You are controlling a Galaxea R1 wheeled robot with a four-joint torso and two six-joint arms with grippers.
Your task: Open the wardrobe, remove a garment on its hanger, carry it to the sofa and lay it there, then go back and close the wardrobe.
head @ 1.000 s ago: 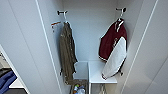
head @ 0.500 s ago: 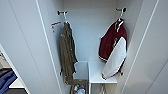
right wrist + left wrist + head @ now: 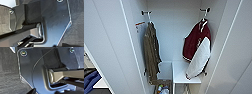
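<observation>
The wardrobe (image 3: 166,37) stands open with both doors swung wide. The garment (image 3: 196,43) hangs on its hanger from a hook at the right inside, a long olive-brown coat (image 3: 151,53) from the left hook, with what may be bottles (image 3: 162,88) on the floor. I cannot tell either gripper's state, nor place the garment relative to them.

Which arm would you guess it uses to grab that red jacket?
Probably the right. The maroon jacket hangs on the right-hand hook inside the open wardrobe, with the olive-brown garment on the left.
</observation>
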